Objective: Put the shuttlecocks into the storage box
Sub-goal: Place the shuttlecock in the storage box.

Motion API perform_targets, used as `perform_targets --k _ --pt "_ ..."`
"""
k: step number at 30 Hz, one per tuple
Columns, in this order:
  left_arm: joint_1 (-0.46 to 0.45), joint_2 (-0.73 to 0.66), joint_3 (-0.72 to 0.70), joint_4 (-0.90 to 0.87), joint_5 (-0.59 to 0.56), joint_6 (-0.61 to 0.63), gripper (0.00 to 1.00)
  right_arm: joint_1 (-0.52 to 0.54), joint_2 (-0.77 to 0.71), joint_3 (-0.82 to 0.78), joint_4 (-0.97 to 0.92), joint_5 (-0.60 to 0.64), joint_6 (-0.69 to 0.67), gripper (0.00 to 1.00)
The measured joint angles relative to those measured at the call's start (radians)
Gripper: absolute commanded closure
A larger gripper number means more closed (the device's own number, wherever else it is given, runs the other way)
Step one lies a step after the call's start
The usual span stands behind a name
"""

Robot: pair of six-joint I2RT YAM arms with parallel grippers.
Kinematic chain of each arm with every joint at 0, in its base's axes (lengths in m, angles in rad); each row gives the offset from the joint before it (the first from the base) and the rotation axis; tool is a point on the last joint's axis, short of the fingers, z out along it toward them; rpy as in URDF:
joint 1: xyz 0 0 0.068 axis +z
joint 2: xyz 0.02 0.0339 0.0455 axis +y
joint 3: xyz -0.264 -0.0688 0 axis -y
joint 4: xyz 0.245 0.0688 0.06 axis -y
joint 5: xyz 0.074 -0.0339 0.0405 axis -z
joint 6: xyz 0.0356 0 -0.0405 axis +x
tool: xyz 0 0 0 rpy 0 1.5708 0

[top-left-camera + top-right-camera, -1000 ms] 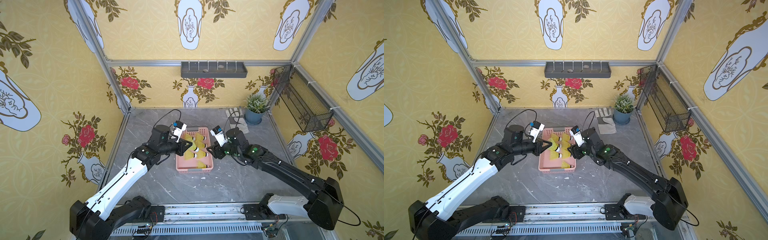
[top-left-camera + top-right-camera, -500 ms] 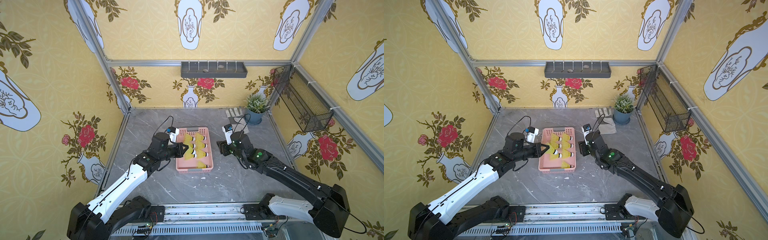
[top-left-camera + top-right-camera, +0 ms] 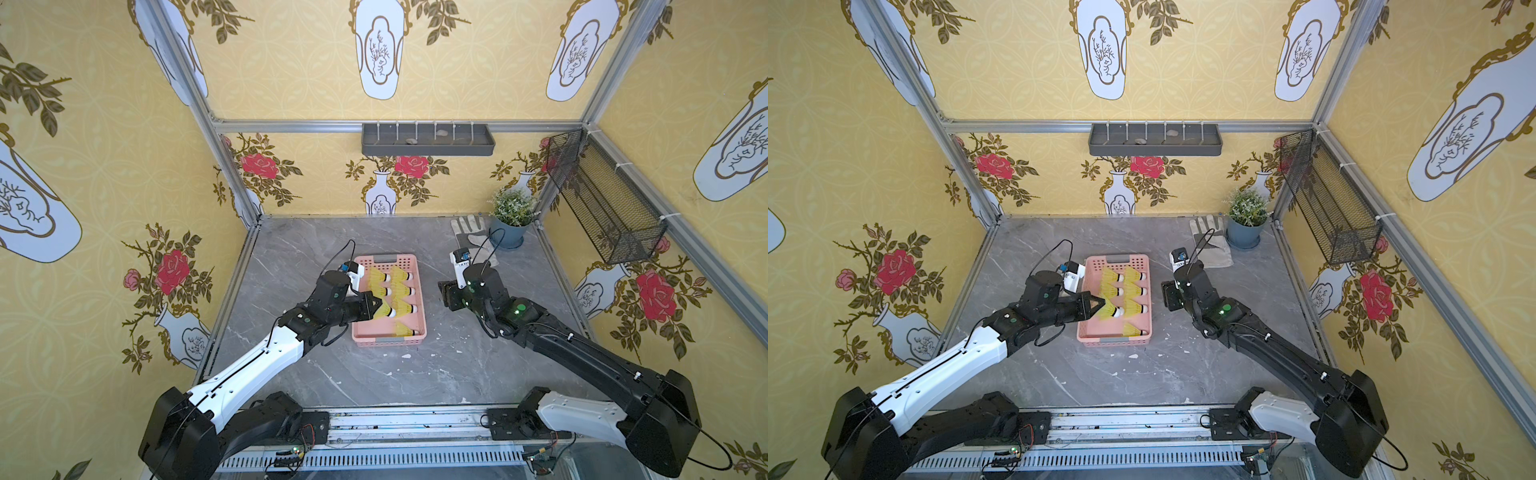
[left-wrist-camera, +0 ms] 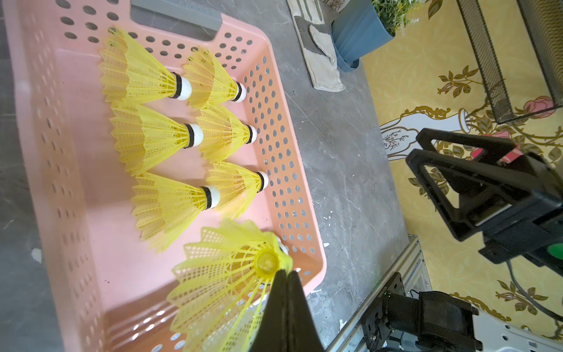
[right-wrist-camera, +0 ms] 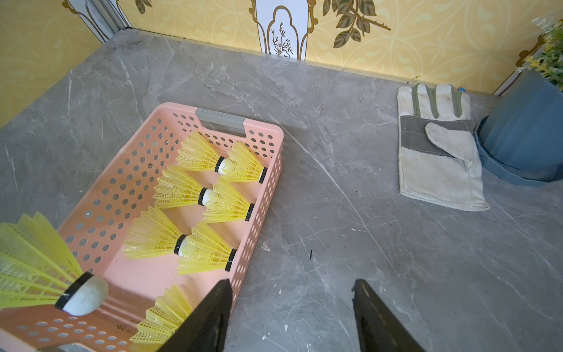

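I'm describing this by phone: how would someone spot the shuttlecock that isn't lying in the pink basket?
Find the pink storage box on the grey table. Over its left side, the left gripper pinches one yellow shuttlecock by its skirt. The other seven shuttlecocks lie in the box; only this one is held up.

Yellow wallpaper with white vases, red roses and olive leaves covers all three walls. Silver metal posts run up the corners, and a metal bar crosses the back wall. A dark grey tray with dividers hangs just under that bar. A black wire basket hangs on the right-hand wall. The desk is grey marble-look with pale veins and small white flecks. In its far right corner stands a potted plant in a blue pot, with a pale work glove lying flat beside it. The light is bright and even.
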Motion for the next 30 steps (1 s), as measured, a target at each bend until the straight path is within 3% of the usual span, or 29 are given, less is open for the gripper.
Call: perform_targets --k 18,30 --pt "-0.04 0.115 -0.004 0.029 -0.022 -0.002 1.0 -0.006 -0.001 -0.018 0.002 -0.007 0.007 0.36" --pt "-0.069 0.152 -0.001 0.016 -0.105 -0.002 1.0 -0.008 0.003 -0.023 0.003 -0.019 0.007 0.36"
